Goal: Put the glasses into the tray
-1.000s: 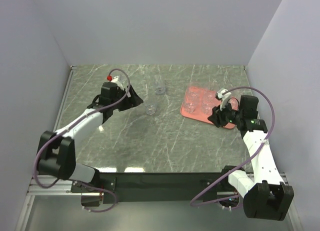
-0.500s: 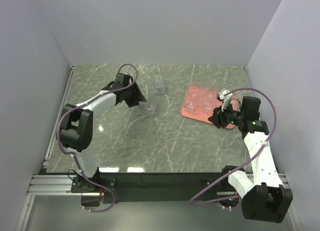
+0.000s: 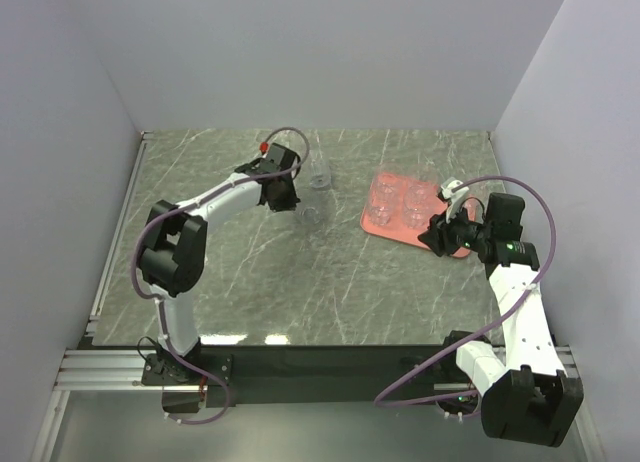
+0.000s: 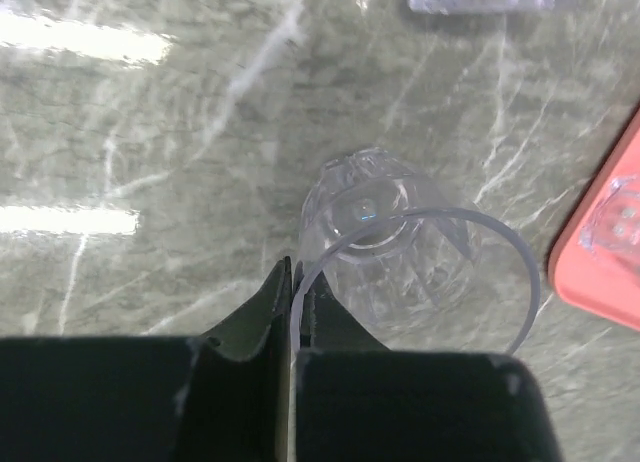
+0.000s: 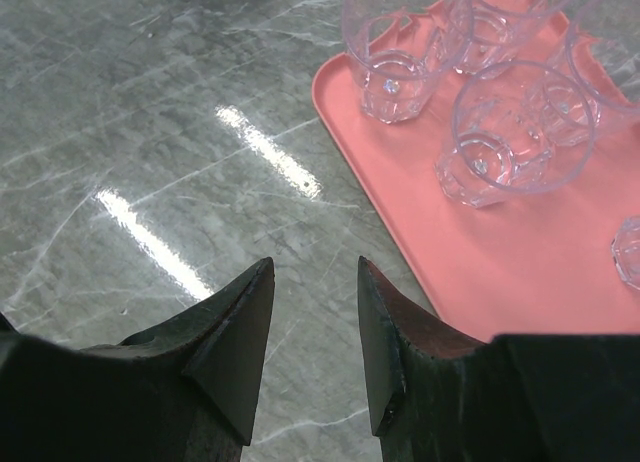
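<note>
**Item 1, left gripper** (image 4: 293, 282): I log it as closed tight. Its fingers pinch the near wall of one glass at the rim, which runs between them.

**Item 2, held glass** (image 4: 385, 232): clear, mouth up toward the wrist camera, over the grey-green marbled table (image 3: 300, 282), well left of the tray. I cannot tell whether its base rests on the surface.

**Item 3, second loose glass** (image 3: 319, 172): stands alone on the table just behind the held one, apart from it.

**Item 4, tray** (image 5: 500, 262): salmon pink with a low rim, lying on the right half of the table.

**Item 5, glasses on the tray** (image 5: 510, 132): I count at least four, upright and grouped close together toward the left part.

**Item 6, right gripper** (image 5: 314, 272): fingers partly spread with nothing between them, hanging over bare table just beside the tray's near edge.
</note>
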{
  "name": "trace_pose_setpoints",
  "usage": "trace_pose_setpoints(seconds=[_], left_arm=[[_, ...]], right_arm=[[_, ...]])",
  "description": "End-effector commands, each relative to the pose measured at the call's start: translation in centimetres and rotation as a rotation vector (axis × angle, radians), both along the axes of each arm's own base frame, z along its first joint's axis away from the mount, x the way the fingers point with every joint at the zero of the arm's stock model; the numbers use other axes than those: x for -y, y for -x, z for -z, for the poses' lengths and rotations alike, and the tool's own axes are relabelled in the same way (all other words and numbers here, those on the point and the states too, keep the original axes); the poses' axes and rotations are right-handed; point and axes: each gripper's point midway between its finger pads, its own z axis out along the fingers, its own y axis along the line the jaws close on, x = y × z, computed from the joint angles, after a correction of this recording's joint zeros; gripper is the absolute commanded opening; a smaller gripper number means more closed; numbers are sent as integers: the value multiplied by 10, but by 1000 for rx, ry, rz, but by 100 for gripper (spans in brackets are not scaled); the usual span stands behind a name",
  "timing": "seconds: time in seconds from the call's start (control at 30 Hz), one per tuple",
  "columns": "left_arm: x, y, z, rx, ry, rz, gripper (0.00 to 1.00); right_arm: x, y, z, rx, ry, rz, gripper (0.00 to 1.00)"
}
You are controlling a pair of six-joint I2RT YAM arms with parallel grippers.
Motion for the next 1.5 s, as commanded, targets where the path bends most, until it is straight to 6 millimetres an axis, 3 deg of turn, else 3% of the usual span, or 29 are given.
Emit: trace_pose_setpoints(seconds=[0.0, 0.2, 0.43, 0.77, 1.13, 1.47], left_arm=[[13, -5, -35, 124, -36, 66, 0], [50, 21, -61, 202, 49, 149, 0], [106, 70, -82, 226, 172, 213, 0], [168, 113, -105, 251, 249, 236, 1], [196, 135, -102, 253, 257, 161, 0], [209, 143, -113, 274, 289, 141, 0]], right_arm=[[-2, 3, -5, 22, -11, -16, 47], [-18, 16, -5, -5, -76, -123, 47], [-33, 24, -14, -93, -104, -218, 48], [-55, 20, -31, -227, -65, -104, 50], [-69, 0, -38, -231, -81, 182, 52], [-55, -15, -27, -210, 11, 312, 46]])
